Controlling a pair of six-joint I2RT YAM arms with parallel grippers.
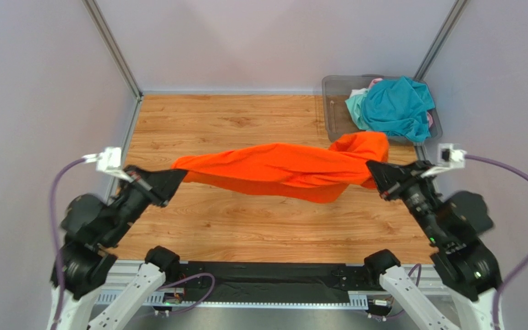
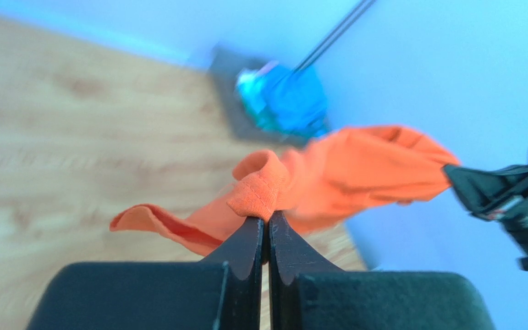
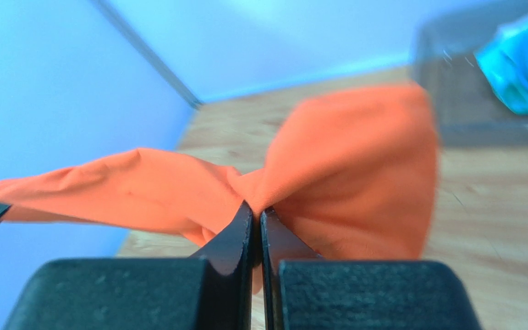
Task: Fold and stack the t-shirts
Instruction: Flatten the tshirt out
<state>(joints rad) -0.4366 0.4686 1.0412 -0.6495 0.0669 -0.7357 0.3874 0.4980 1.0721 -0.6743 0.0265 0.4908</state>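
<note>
The left gripper [image 2: 267, 220], its fingers pressed together, pinches one end of the orange t-shirt [image 1: 280, 168]. The right gripper [image 3: 256, 214] pinches the other end the same way, and the shirt hangs stretched in the air above the wooden table [image 1: 246, 227]. Pale walls [image 1: 39, 82] close in three sides. In the far right corner a clear grey bin [image 1: 334, 103] holds the teal t-shirt [image 1: 399, 106] and a mint t-shirt [image 1: 356, 104].
</note>
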